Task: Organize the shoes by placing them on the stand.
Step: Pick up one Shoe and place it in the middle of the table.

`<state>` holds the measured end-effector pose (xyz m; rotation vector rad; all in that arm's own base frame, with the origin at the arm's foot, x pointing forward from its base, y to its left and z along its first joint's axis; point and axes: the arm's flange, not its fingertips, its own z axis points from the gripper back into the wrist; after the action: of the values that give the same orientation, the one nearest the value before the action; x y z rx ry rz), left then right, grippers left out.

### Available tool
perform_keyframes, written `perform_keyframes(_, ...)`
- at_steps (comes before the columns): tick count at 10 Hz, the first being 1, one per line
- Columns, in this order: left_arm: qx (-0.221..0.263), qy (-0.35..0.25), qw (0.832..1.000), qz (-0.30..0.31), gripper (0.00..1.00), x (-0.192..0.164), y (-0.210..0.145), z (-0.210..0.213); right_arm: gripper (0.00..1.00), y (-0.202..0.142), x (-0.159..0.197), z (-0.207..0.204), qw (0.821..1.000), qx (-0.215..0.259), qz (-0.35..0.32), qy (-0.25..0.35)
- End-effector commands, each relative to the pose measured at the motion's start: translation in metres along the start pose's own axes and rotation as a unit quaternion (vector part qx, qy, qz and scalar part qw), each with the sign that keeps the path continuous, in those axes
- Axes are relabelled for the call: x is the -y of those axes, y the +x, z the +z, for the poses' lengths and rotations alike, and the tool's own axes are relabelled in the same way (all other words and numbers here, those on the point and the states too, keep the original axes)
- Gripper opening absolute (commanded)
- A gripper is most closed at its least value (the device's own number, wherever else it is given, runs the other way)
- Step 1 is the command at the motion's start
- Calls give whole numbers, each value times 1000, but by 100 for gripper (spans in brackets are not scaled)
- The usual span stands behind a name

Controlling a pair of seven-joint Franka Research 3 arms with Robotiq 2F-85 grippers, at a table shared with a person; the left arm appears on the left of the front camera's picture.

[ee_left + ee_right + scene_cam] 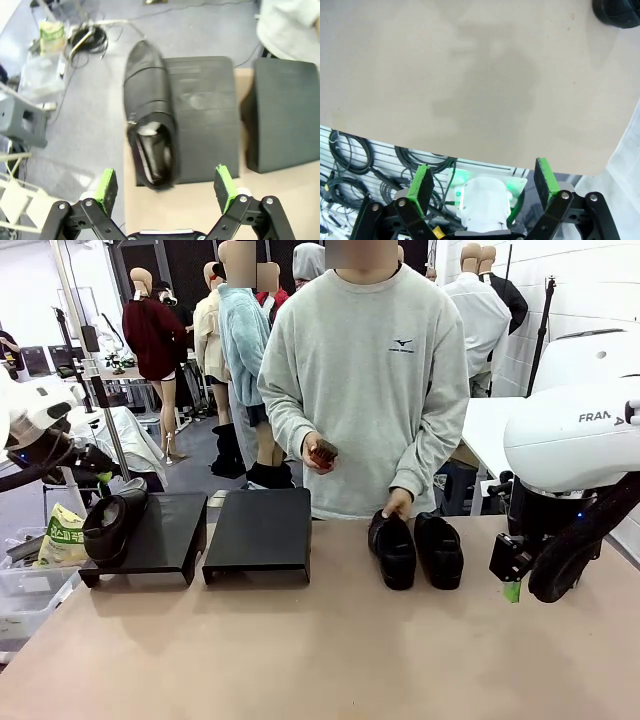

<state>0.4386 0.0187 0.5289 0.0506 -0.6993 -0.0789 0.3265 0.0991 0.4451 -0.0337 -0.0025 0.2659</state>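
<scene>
Tan worktop [320, 660], a person [365, 370] standing across it.
The left stand [165, 530] carries one dress shoe [108, 525] along its outer edge, the right stand [262, 530] just beside it. A pair of dress shoes [440, 552] sits side by side on the worktop, the person's hand [397, 502] on one. Left end effector [166, 184] and right end effector [484, 182] are both spread wide, holding nothing.

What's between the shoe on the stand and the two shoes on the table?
Front view: another black stand, nothing on it, then bare table.
</scene>
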Motion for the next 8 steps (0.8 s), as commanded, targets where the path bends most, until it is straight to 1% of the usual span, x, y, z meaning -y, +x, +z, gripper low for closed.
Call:
perform_keyframes(1,-71,-75,994,-25,100,43,-30,25,100,-1,-2,0,1000,-3,-8,4)
perform_keyframes(2,-104,-90,990,-36,100,69,-35,20,100,-1,-2,0,1000,-3,-8,4)
perform_keyframes(3,-157,-141,976,-44,100,94,-41,14,100,-1,-2,0,1000,-3,-8,4)
perform_keyframes(5,-235,-209,947,-62,100,139,-51,0,100,-1,-2,0,1000,-3,-8,4)
perform_keyframes(6,-254,-235,936,-59,100,155,-55,-2,100,-1,-2,0,1000,-3,-8,4)
perform_keyframes(7,-259,-234,935,-63,100,156,-59,-3,100,-1,-2,0,1000,-3,-8,4)
perform_keyframes(8,-232,-215,947,-60,100,162,-71,4,100,-1,-2,0,1000,-3,-8,4)
